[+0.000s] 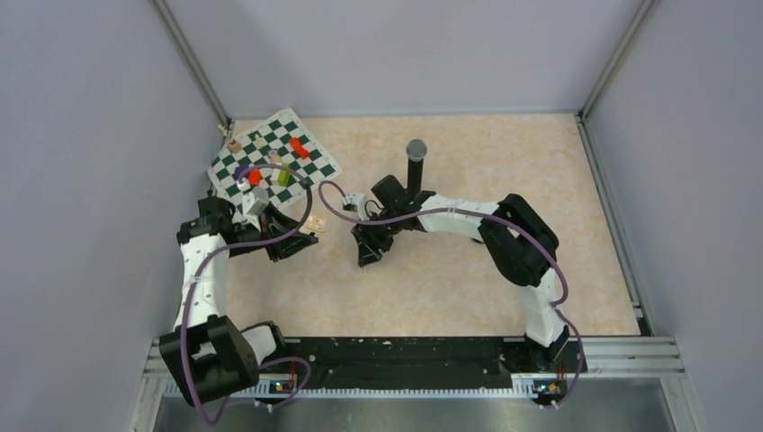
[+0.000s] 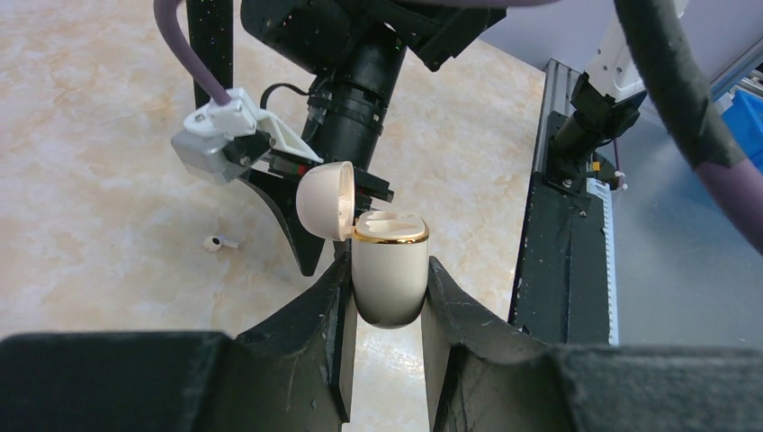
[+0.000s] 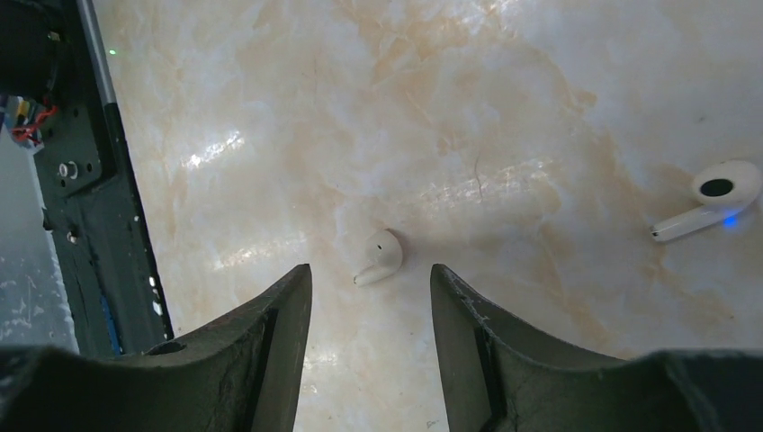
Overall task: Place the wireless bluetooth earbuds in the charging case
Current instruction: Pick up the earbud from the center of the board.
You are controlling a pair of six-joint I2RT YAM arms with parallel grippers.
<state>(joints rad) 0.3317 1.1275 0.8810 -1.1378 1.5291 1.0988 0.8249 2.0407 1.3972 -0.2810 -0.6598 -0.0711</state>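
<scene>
A whitish charging case (image 2: 389,279) with a gold rim stands upright between the fingers of my left gripper (image 2: 389,264), which is shut on its lower body. Its lid is flipped open to the left. In the top view this gripper (image 1: 306,236) hangs left of centre, above the table. My right gripper (image 3: 369,268) points down at the table with its jaws apart. A whitish earbud (image 3: 381,255) lies just beyond its tips, touching neither finger. A second whitish earbud (image 3: 715,198) lies further right. One earbud (image 2: 216,243) also shows on the table in the left wrist view.
A green-and-white chequered mat (image 1: 274,162) with several small coloured pieces lies at the back left. A tall black microphone (image 1: 416,162) stands behind the right gripper (image 1: 367,256). A black rail (image 1: 405,351) runs along the near edge, and walls enclose the table.
</scene>
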